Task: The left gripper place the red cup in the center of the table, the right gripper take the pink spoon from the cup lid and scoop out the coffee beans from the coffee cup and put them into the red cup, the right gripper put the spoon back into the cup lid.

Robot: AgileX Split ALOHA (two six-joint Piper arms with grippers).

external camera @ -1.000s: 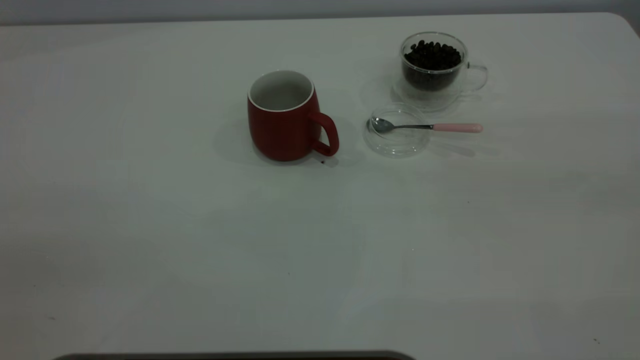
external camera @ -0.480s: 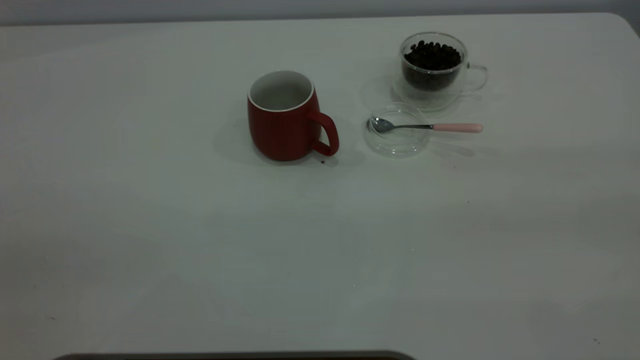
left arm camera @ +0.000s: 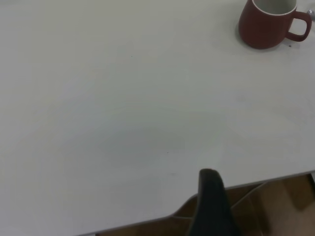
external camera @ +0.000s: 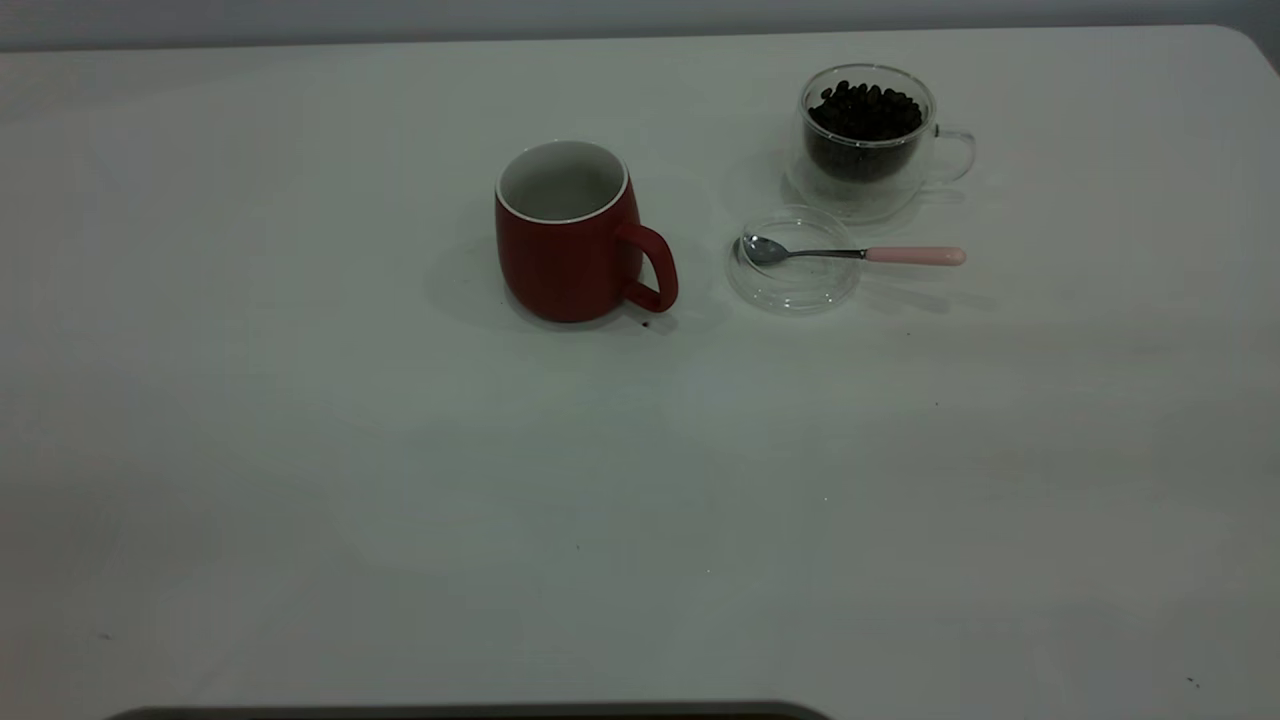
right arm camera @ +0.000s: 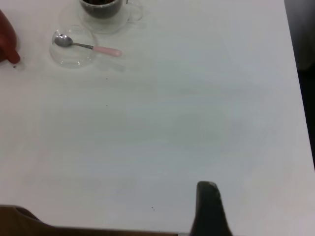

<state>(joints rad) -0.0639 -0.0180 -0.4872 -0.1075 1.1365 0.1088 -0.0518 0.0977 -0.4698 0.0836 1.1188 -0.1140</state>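
Spoon (external camera: 850,254) rests on the lid (external camera: 795,275) beside the red cup (external camera: 570,235); right gripper (right arm camera: 208,209), finger state unclear, must reach for it next.

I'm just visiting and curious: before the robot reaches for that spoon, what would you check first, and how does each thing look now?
1. Red cup upright near the table's middle: ok.
2. Red cup holds no beans yet, by the exterior view: ok.
3. Spoon lies with its bowl in the lid, pink handle sticking out past the rim, free to grab: ok.
4. Coffee cup upright and full of beans: ok.
5. Path over the table to the spoon unblocked: ok.
6. Right gripper open: cannot tell.
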